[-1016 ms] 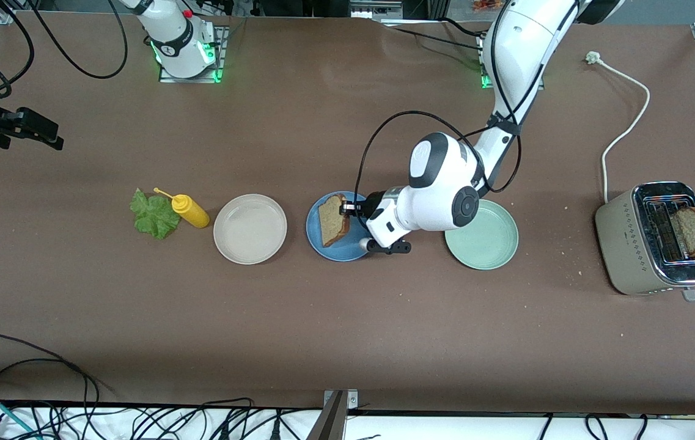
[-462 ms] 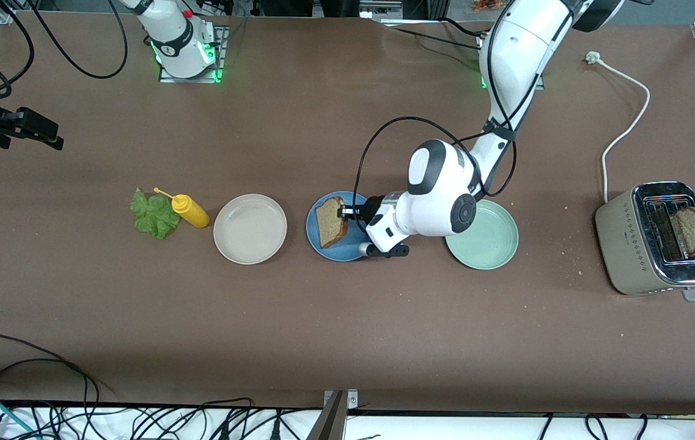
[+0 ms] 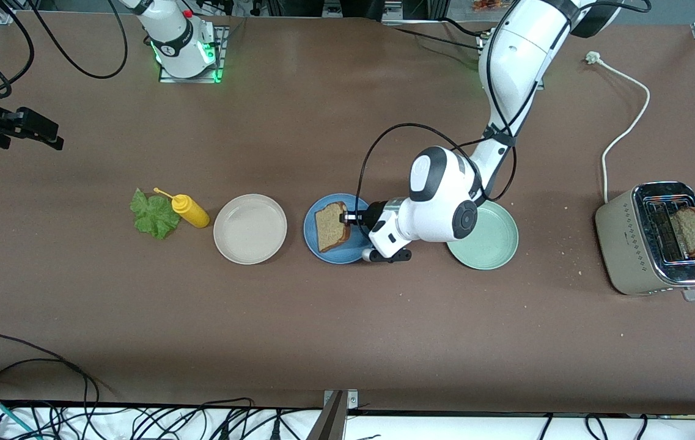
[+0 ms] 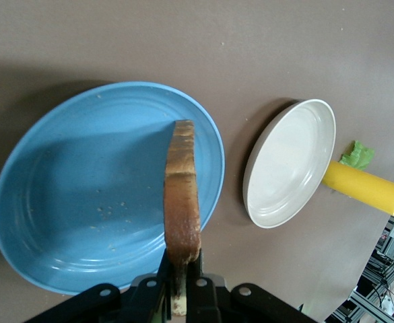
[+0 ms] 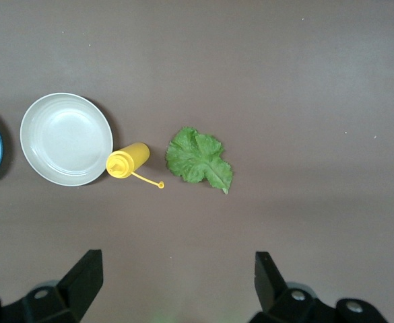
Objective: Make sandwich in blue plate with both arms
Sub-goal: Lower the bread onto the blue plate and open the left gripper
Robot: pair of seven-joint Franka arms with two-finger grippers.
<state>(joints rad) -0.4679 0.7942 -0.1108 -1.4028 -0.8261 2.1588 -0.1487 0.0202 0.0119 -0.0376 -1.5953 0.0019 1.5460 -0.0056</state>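
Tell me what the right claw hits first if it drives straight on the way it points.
Probably bare table: the open right claw points down at brown tabletop just short of the lettuce leaf and mustard bottle. Depth is unclear.

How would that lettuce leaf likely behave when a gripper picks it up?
The lettuce leaf lies flat and ruffled on the table, so it would probably droop from a pinch. It looks thin, so likely very light and easy to tear. The mustard bottle lies close beside it and might roll if nudged.
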